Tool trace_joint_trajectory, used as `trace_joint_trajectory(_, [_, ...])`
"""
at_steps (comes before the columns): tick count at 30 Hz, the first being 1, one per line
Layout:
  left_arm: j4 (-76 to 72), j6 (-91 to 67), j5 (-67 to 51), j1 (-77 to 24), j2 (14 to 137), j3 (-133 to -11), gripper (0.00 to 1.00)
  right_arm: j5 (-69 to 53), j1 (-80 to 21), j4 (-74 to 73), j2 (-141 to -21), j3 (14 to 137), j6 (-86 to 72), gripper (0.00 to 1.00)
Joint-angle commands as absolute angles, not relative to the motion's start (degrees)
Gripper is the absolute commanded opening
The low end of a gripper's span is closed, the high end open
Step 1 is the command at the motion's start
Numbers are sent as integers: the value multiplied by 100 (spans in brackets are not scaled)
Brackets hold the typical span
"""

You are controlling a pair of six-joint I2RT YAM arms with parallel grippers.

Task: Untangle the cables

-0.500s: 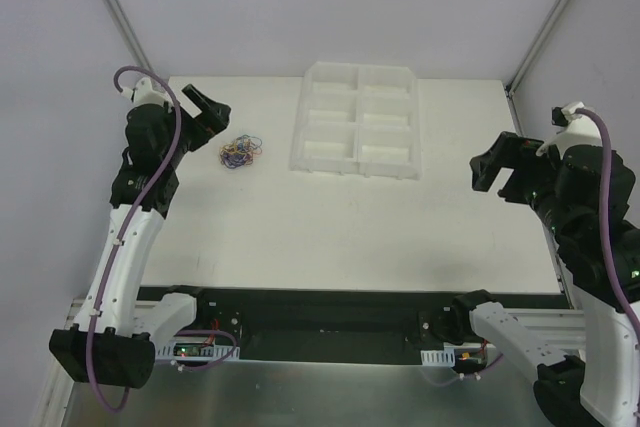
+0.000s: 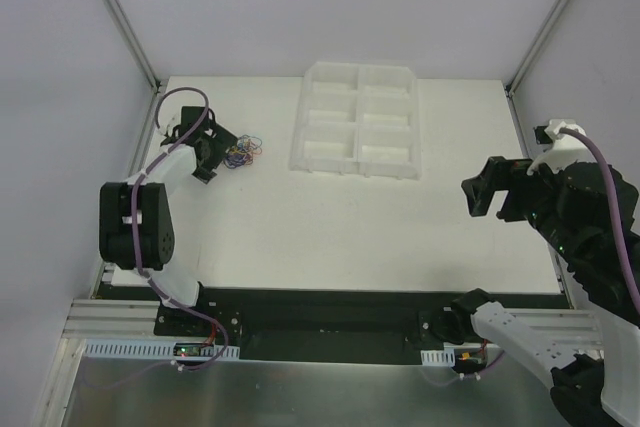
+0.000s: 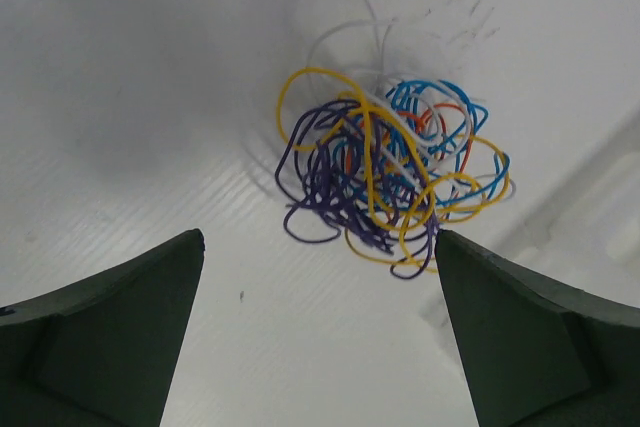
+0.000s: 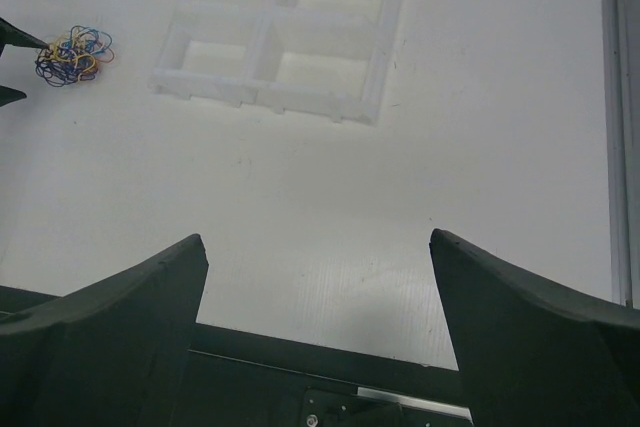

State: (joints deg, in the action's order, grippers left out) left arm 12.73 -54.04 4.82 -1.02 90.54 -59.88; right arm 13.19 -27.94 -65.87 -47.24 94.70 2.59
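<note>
From above, the cables, a small curly knot of thin wires, lie at ten o'clock on the matte white surface, just beside the left gripper, which is spread wide. A six-cell plastic tray sits at twelve. At three, the right gripper gapes, empty. Left wrist: yellow, blue, purple and red loops at one o'clock. Right wrist: the tangle at ten o'clock.

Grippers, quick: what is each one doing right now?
Left gripper: open, holding nothing; the cables lie just ahead of it.
Right gripper: open, holding nothing.
</note>
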Motion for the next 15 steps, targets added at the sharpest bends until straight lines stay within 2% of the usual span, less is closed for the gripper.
trace_joint_trajectory(1, [1081, -5484, 694, -70, 9702, -6714, 99, 1591, -2856, -6689, -4448, 9343, 405, 96])
trace_joint_trajectory(3, [1037, -5406, 572, -70, 10000, -6872, 95, 1390, -2865, -6619, -4386, 9186, 317, 96])
trace_joint_trajectory(7, [1037, -5545, 9, -123, 10178, -6935, 66, 1002, -2857, -6487, -4359, 8834, 159, 96])
trace_joint_trajectory(10, [967, -5818, 9, -316, 9888, -6505, 48, 1203, -2865, -6442, -4421, 8737, 27, 96])
trace_joint_trajectory(13, [949, -5459, -280, -536, 9774, -6320, 7, 1274, -2865, -6329, -4526, 8631, 26, 96])
trace_joint_trajectory(14, [949, -5397, -342, -632, 9713, -6241, 0, 1283, -2865, -6267, -4561, 8561, 26, 96])
trace_joint_trajectory(15, [949, -5388, -369, -755, 9616, -6136, 0, 1283, -2865, -6180, -4570, 8439, 61, 96])
